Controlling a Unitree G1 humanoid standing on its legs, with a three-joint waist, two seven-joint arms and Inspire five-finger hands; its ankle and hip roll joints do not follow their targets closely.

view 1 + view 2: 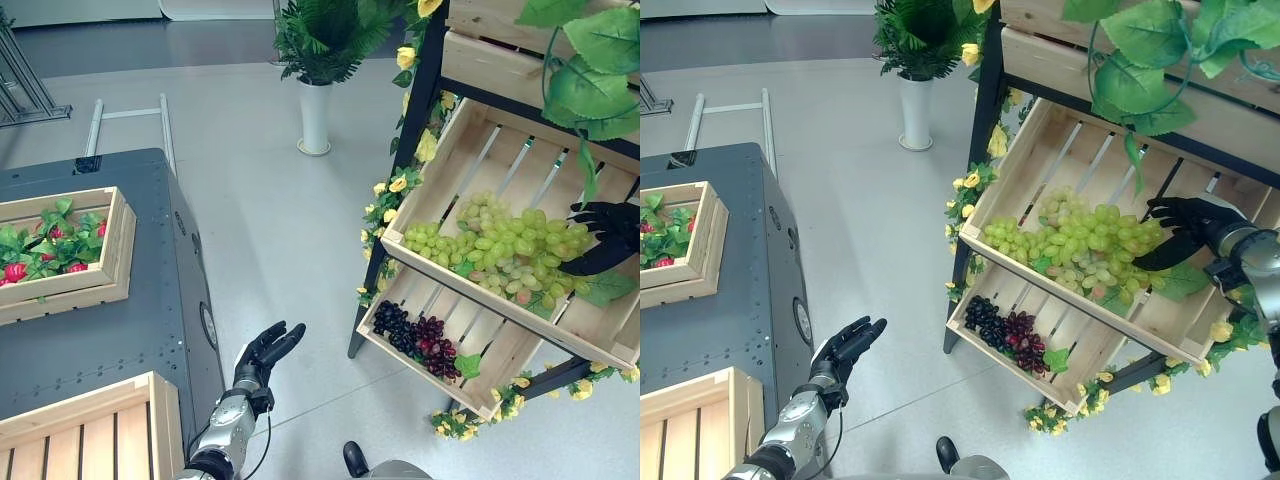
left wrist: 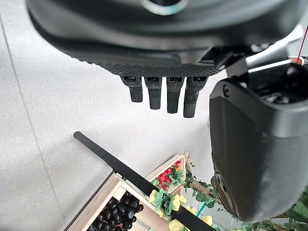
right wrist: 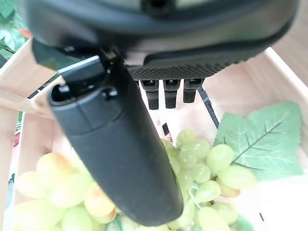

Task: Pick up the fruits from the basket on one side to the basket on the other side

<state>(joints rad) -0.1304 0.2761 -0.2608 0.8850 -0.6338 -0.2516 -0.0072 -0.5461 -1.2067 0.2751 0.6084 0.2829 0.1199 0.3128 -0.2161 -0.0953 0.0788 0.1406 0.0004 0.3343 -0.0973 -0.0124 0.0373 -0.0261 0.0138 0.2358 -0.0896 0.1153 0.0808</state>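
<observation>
A pile of green grapes (image 1: 500, 245) lies in the upper slanted wooden crate (image 1: 450, 150) of a shelf on the right. My right hand (image 1: 605, 235) reaches into that crate at the pile's right edge, fingers straight and thumb spread, open; whether it touches the grapes I cannot tell. In the right wrist view its thumb (image 3: 120, 159) hangs over the grapes (image 3: 207, 163) beside a green leaf (image 3: 262, 139). My left hand (image 1: 268, 352) is held open over the floor, palm sideways, next to the grey table (image 1: 140, 330). An empty wooden crate (image 1: 90, 420) stands on the table's near corner.
The lower shelf crate holds dark grapes (image 1: 420, 340). A crate of strawberries and leaves (image 1: 65, 285) sits on the table at the left. A potted plant in a white vase (image 1: 315, 100) stands on the floor behind. Yellow flowers and vines trim the shelf frame.
</observation>
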